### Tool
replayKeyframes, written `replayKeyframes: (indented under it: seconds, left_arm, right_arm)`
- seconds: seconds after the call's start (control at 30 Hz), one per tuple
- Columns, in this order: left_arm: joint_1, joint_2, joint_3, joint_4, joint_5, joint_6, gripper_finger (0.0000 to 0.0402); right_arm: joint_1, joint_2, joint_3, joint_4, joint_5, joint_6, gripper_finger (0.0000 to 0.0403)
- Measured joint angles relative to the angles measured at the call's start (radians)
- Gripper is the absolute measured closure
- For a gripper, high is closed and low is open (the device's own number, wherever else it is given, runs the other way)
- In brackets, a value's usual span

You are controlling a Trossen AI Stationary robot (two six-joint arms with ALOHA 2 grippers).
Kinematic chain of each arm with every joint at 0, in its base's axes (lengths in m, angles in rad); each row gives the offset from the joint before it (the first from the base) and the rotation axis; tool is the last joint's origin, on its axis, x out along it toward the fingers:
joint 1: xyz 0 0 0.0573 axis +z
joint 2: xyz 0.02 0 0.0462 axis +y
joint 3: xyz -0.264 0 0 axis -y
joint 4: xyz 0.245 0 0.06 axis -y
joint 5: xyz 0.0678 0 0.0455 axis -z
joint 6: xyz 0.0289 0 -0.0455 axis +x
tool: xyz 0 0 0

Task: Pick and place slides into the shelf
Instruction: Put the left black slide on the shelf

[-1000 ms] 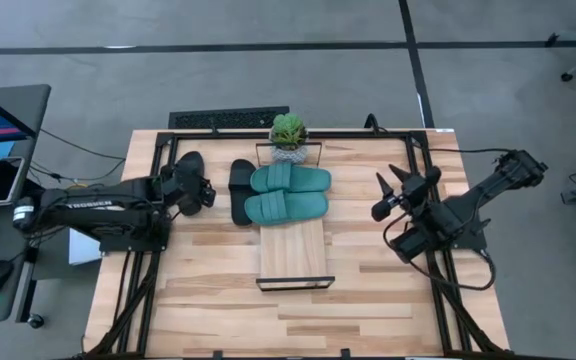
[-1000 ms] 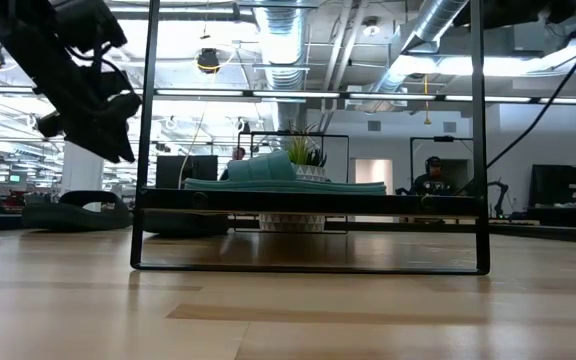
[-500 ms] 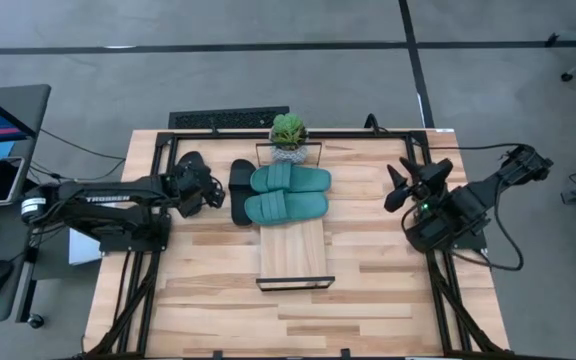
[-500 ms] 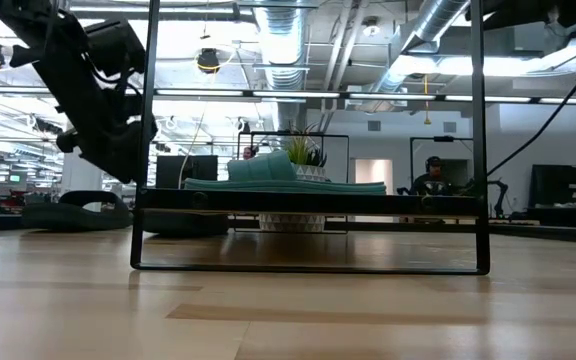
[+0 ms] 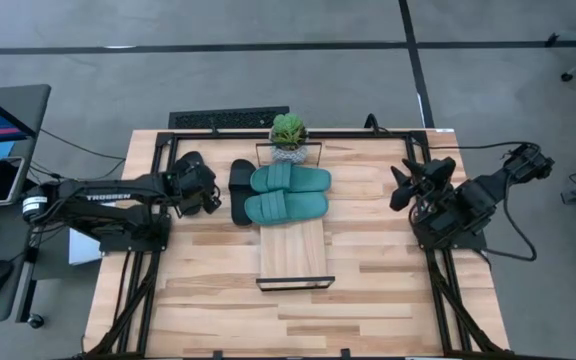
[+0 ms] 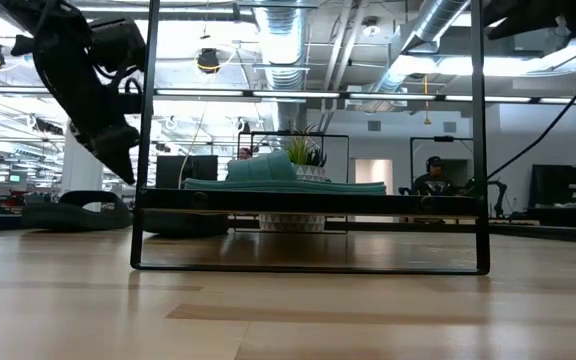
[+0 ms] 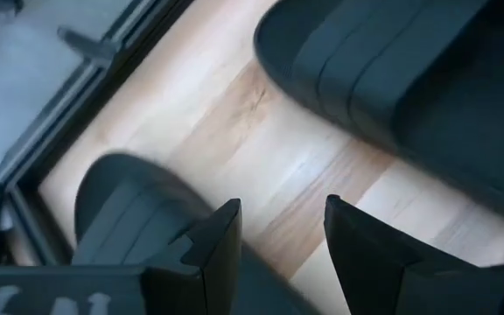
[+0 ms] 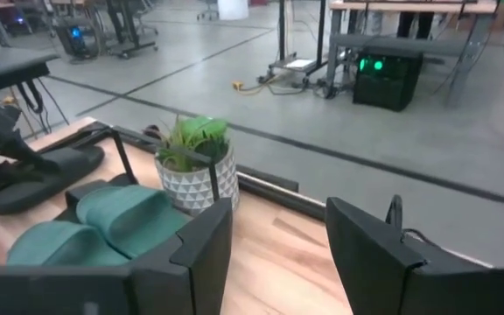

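Left pincer point(image 5: 208, 192) hangs open and empty between two black slides point(image 5: 241, 190), ready to grab one. Both teal slides point(image 5: 286, 207) already sit on the shelf point(image 5: 293, 255). Right pincer point(image 5: 408, 183), open and empty, waits aside.

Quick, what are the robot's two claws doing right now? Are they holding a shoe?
Left gripper: open, empty, above the table between the two black slides.
Right gripper: open, empty, off at the table's right side.

Left arm: dark, stretched level across the table's left side; left gripper point(image 5: 208, 190) fingers parted, empty. Right arm: dark, folded at the right edge; right gripper point(image 5: 400, 182) fingers parted, empty.
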Motion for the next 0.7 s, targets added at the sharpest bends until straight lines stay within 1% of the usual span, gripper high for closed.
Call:
replayKeyframes:
  seconds: [0.07,0.17,0.3,0.4,0.53,0.63,0.7]
  left_arm:
    - [0.013,0.000,0.010,-0.029,0.008,-0.092,0.0246]
    - [0.030,0.000,0.007,-0.016,0.047,-0.253,0.0246]
    - [0.031,0.000,0.000,0.086,0.059,-0.427,0.0246]
    - [0.031,0.000,0.000,0.173,0.066,-0.473,0.0246]
    - [0.031,0.000,0.000,0.205,0.005,-0.589,0.0246]
    - [0.031,-0.002,-0.022,0.205,-0.038,-0.722,0.0246]
    - [0.027,-0.007,-0.053,0.210,-0.047,-0.813,0.0246]
  right_arm:
    - [0.000,-0.009,0.000,0.002,-0.011,0.000,0.0227]
    - [0.000,-0.020,0.000,0.014,-0.022,-0.001,0.0225]
    - [0.000,-0.027,0.000,0.026,-0.026,-0.007,0.0225]
    - [0.000,-0.026,0.000,0.026,-0.028,-0.007,0.0225]
    - [0.000,-0.026,0.000,0.037,-0.028,-0.007,0.0225]
    - [0.000,-0.026,0.000,0.042,-0.031,-0.008,0.0227]
    - [0.000,-0.026,0.000,0.042,-0.032,-0.008,0.0226]
